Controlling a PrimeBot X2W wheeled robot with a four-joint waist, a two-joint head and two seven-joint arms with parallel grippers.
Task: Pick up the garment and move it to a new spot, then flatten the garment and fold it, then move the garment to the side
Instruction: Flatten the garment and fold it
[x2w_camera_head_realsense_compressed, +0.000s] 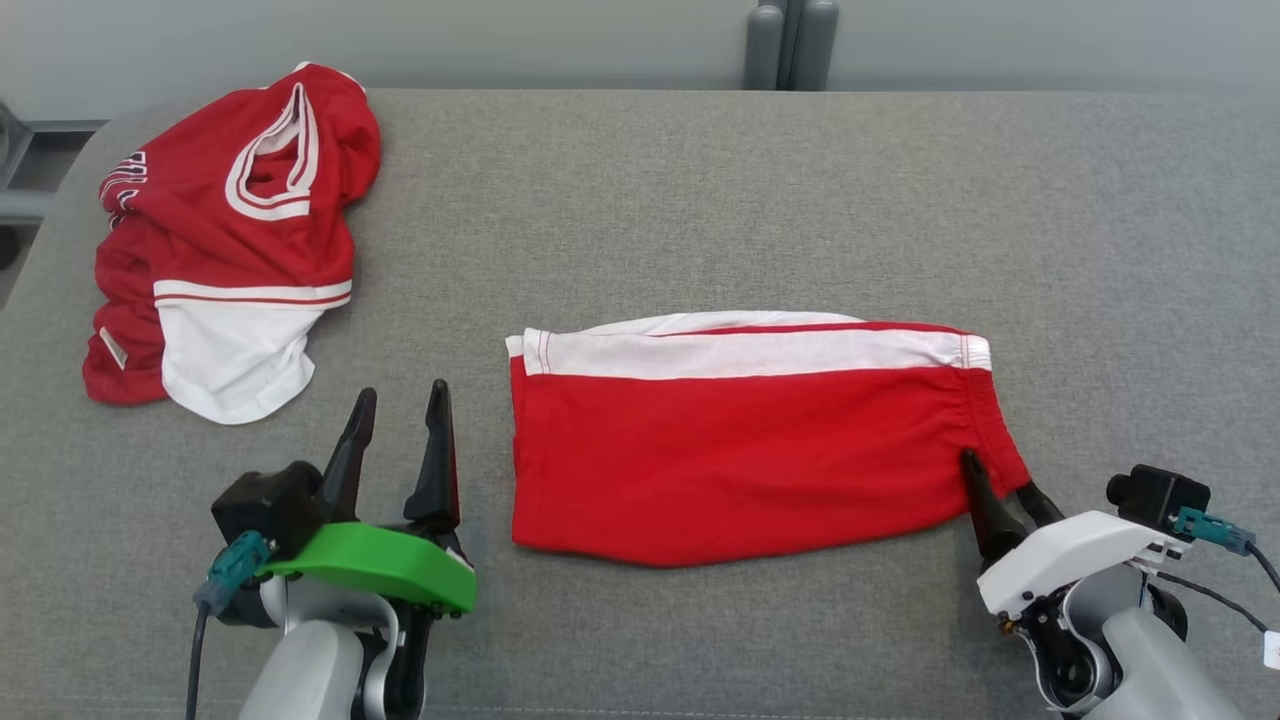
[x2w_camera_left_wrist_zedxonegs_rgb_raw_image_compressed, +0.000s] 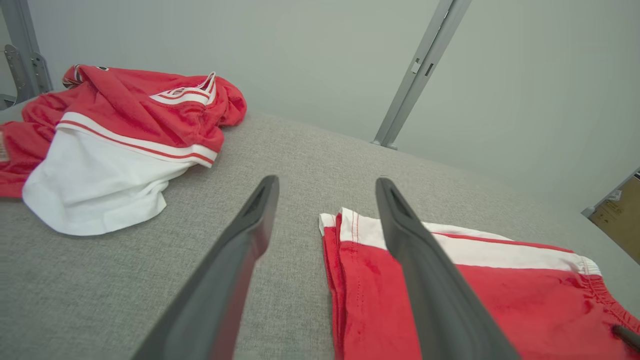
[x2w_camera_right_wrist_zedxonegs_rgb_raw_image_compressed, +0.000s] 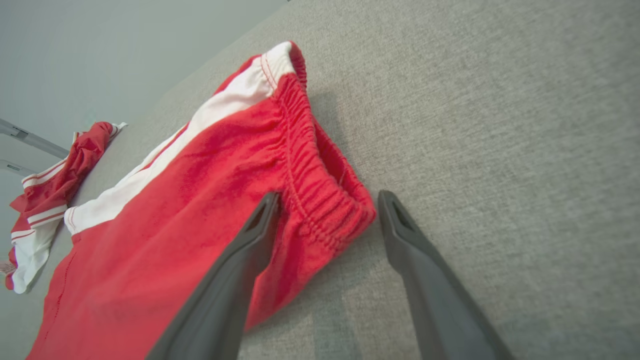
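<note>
At the middle of the grey table lies the garment, red shorts with a white band, already folded flat into a strip. The left gripper stands just beside its left edge, fingers spread and empty. The right gripper has its spread fingers straddling the elastic waistband corner, gripping nothing. If the right one closes on the top layer alone, or one corner is dragged sideways, the fold would likely open or bunch. The crumpled jersey at far left leaves less room that way. How many layers the fold holds, and whether the inner right finger touches the cloth, I cannot tell.
</note>
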